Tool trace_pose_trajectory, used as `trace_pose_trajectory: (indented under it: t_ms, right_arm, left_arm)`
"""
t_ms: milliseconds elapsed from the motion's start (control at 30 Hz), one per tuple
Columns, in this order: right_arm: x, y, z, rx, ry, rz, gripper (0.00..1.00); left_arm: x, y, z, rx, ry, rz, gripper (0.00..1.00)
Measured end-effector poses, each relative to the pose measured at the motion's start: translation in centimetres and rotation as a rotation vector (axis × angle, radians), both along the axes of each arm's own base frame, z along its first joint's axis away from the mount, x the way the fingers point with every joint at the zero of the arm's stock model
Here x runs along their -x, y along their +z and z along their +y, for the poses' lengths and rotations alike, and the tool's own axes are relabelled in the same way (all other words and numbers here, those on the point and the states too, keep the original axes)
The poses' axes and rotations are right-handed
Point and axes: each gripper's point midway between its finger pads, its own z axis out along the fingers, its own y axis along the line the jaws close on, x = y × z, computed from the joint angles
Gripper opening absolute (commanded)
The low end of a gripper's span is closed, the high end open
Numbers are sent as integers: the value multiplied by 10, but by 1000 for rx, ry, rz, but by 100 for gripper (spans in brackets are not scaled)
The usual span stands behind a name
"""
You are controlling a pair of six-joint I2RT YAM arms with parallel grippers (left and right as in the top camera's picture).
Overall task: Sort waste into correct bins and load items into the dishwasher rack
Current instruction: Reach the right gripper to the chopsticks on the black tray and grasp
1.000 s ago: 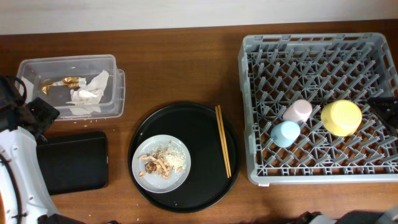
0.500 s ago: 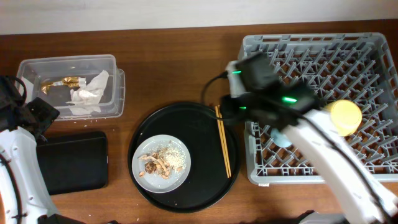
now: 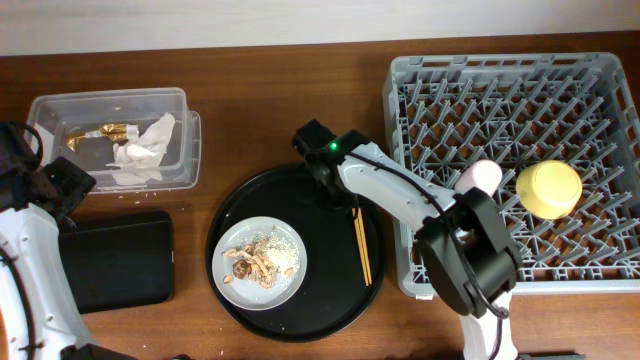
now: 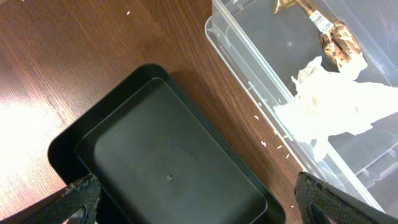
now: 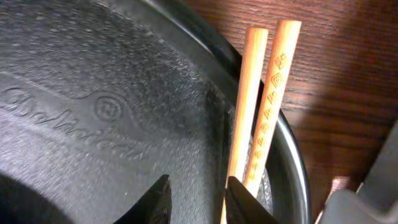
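The wooden chopsticks [image 3: 362, 250] lie on the right side of the round black tray [image 3: 330, 300]. My right gripper [image 3: 340, 195] is low over the tray by their far end. In the right wrist view its jaws [image 5: 202, 202] are slightly open and empty, with the chopsticks [image 5: 261, 99] running under the tip of the right finger. The grey-white plate [image 3: 285, 285] holds food scraps [image 3: 255, 262]. The tissue [image 3: 145, 150] and the gold wrapper [image 3: 100, 132] are in the clear box [image 3: 60, 108]. My left gripper [image 4: 199, 208] is wide open over the black rectangular tray [image 4: 168, 162].
The grey rack [image 3: 500, 80] at the right holds the yellow bowl [image 3: 548, 188] and the pink cup [image 3: 480, 177]; my right arm hides the blue cup. The rack's left wall stands close beside the chopsticks. The left arm [image 3: 30, 260] lies along the table's left edge.
My right arm has swung in from the right, over the rack, and come down onto the round tray by the chopsticks. The left arm has not moved.
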Motion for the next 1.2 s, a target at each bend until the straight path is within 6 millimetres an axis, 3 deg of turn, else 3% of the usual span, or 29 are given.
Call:
trace_pose_trajectory:
  t_ms: [667,1200]
  right_arm:
    - [6,-2,-10,51,-3,22,26]
    - [-1,-1,-15,79,-6,-13,26]
  left_arm:
    - [0,0,0,0,0,0,99]
    - [0,0,0,0,0,0,99]
